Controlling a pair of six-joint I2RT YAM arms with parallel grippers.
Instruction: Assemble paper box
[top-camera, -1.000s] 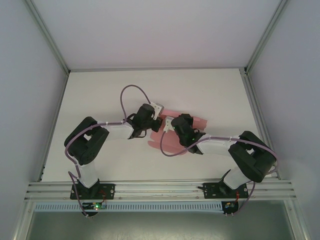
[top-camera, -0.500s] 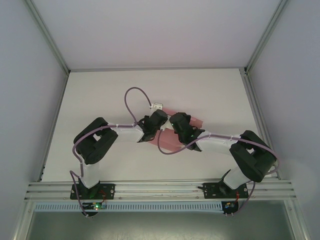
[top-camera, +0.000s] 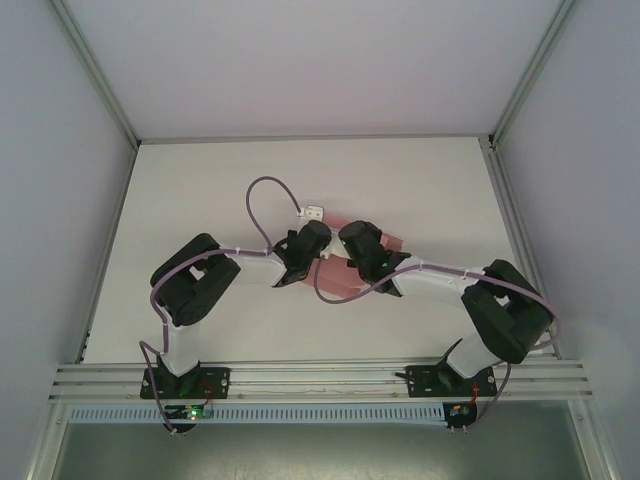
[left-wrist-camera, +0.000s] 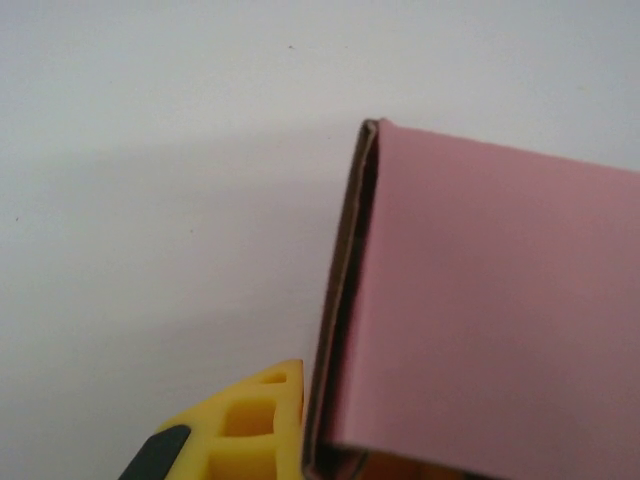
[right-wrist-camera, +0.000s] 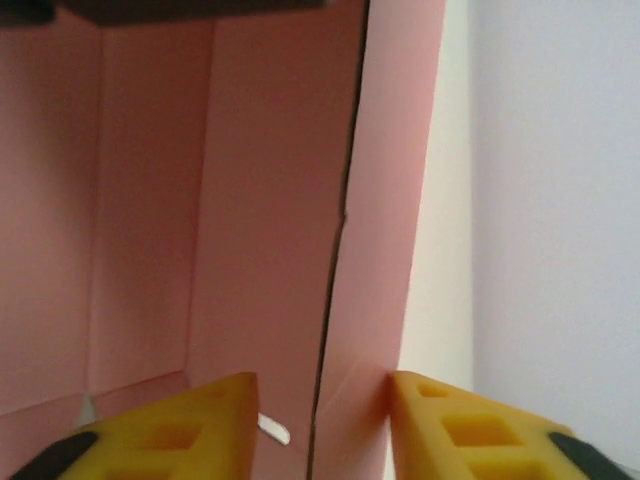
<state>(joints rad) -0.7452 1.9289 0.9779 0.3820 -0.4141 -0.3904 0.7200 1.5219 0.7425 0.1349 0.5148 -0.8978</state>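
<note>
Your left gripper (left-wrist-camera: 300, 442) is pinched shut on the edge wall of the paper box (top-camera: 332, 278), which lies in the middle of the table (top-camera: 200, 190) between the two wrists, while your right gripper (right-wrist-camera: 320, 430) stands spread, its fingers straddling one pink panel.

R hand (right-wrist-camera: 320, 405) fingers apart, straddling pink paper box (right-wrist-camera: 270, 200) wall.

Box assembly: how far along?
Done: box has panels folded up into walls. In hand: left gripper clamps one wall's edge; right gripper stands open astride a wall. Left: probably closing it up; how much is unclear.
</note>
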